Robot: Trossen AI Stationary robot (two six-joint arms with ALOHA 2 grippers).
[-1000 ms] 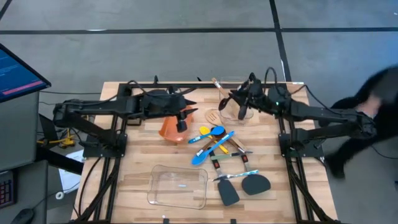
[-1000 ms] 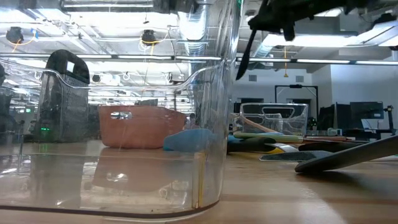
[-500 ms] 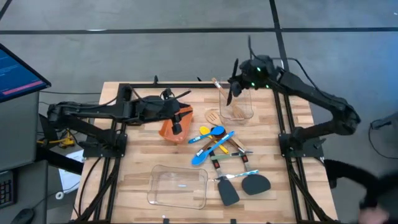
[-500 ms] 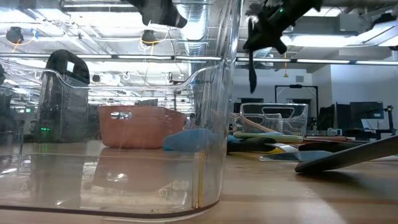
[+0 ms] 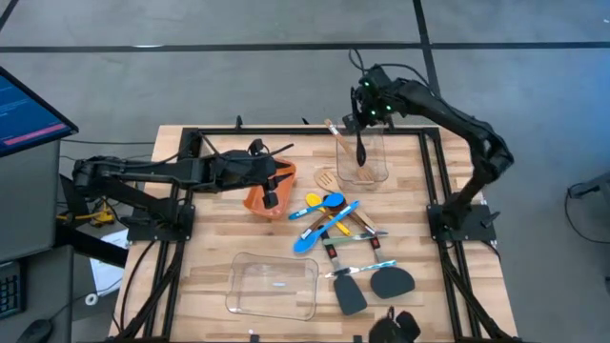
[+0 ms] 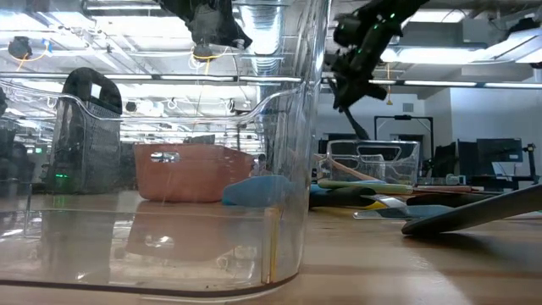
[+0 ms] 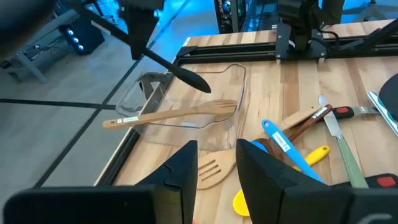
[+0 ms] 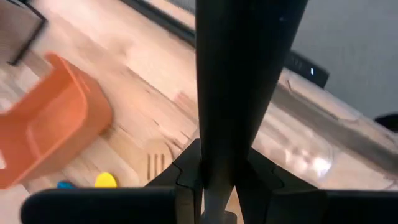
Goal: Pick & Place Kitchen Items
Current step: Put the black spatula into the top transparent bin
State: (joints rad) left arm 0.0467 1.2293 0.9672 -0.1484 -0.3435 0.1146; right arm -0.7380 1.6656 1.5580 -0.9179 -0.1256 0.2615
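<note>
High view: right end effector [image 5: 363, 116] hangs above the clear container [image 5: 363, 162] at the far side of the surface [image 5: 210, 257], clamped on a black spoon [image 5: 361, 145] whose head points down into the container. A wooden fork [image 7: 171, 115] lies across that container. Just beside the container, on the nearer side, a slotted wooden turner [image 5: 325, 178]. Near the container, toward the surface's middle, lie the other utensils: blue spoon [image 5: 324, 227], yellow spoon [image 5: 312, 200], two black spatulas [image 5: 372, 283]. Left end effector [image 5: 272, 193] hovers over the orange bin [image 5: 257, 199], well apart from the container; fingers [image 7: 183, 171] part-open w/ nothing between. A second, larger clear container [image 5: 274, 286] sits at the near edge, well apart from the first.
</note>
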